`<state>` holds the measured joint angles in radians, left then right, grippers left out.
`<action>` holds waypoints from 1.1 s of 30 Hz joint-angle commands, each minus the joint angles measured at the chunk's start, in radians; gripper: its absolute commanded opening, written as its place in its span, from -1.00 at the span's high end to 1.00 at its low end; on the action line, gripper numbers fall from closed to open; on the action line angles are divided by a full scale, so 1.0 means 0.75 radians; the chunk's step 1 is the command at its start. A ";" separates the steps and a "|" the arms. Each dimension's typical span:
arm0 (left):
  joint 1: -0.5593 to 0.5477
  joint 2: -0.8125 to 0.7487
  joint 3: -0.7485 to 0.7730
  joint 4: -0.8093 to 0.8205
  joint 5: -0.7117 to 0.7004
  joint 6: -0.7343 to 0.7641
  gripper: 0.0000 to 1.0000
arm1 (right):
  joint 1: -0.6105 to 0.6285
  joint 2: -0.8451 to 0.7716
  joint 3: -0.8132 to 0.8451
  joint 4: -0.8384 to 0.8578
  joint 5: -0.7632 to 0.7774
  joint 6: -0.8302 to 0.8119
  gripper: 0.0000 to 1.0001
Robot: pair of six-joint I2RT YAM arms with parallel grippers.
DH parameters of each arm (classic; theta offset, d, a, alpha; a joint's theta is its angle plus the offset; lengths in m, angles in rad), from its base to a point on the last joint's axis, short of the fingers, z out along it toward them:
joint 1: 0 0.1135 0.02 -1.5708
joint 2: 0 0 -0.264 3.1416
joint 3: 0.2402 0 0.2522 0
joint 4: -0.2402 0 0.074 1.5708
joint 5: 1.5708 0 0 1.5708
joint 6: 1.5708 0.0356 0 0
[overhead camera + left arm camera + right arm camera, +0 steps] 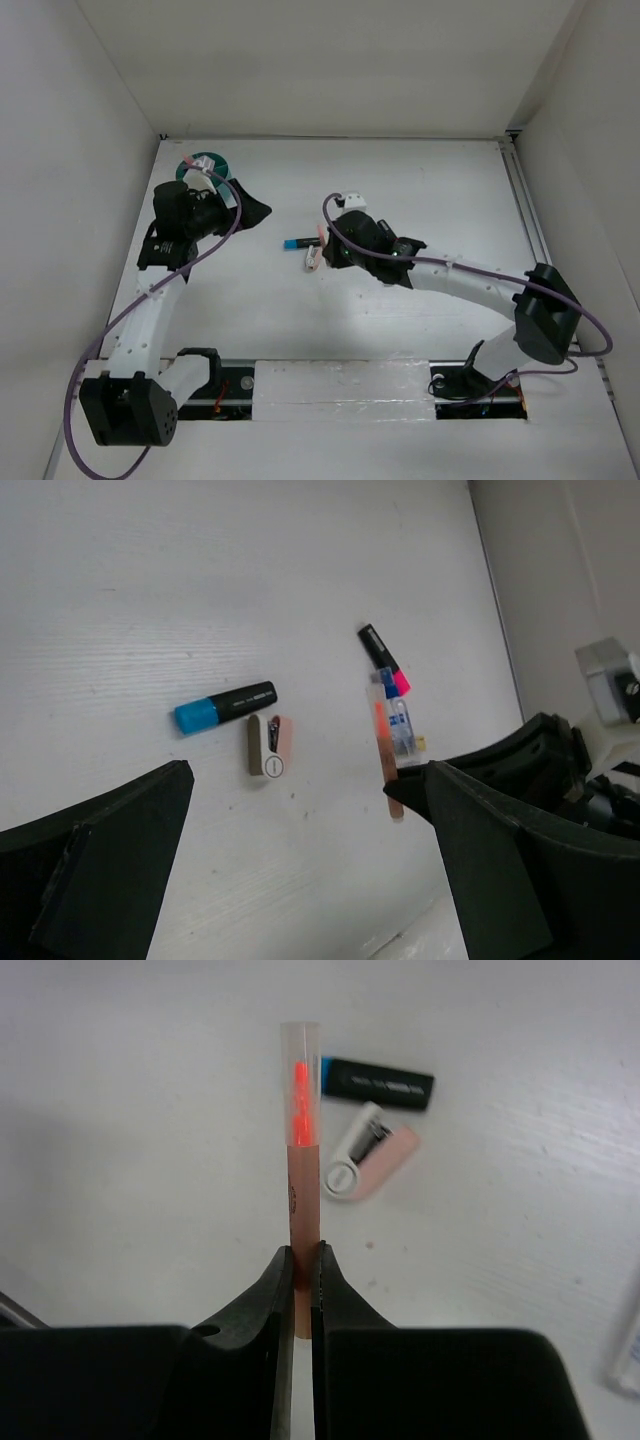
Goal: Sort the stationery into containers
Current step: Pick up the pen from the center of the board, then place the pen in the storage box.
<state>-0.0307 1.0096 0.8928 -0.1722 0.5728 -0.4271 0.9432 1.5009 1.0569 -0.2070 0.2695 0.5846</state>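
Note:
My right gripper [304, 1260] is shut on a thin salmon-pink pen [301, 1140] and holds it by its lower end, with the clear-capped tip pointing away. Beyond it on the table lie a black marker with a blue end [380, 1082] and a pink-white mini stapler. The left wrist view shows the same pen [384, 750], the blue-ended marker [225, 707], the mini stapler, a pink-ended marker [384, 660], a small clear blue-capped bottle [400, 720] and a tiny tan block [421, 743]. My left gripper [310, 810] is open and holds nothing. It hovers beside the teal tub [205, 161], which the left arm partly hides.
White walls enclose the table on the left, the back and the right. The right arm [470, 280] stretches across the middle of the table towards the stationery. A rail [340, 385] with both arm bases runs along the near edge.

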 commanded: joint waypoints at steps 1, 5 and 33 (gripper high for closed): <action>0.006 0.008 -0.016 0.121 0.242 -0.007 -1.00 | 0.029 0.081 0.224 0.055 -0.052 -0.074 1.00; 0.006 0.008 -0.031 0.197 0.339 -0.040 -1.00 | 0.041 0.213 0.415 0.055 -0.081 -0.088 1.00; 0.006 0.034 -0.004 0.172 0.318 -0.040 -0.09 | 0.180 0.116 0.409 0.210 -0.044 -0.062 1.00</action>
<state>-0.0307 1.0393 0.8642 -0.0738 0.7929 -0.4686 1.0748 1.6394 1.3712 -0.1402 0.2058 0.5274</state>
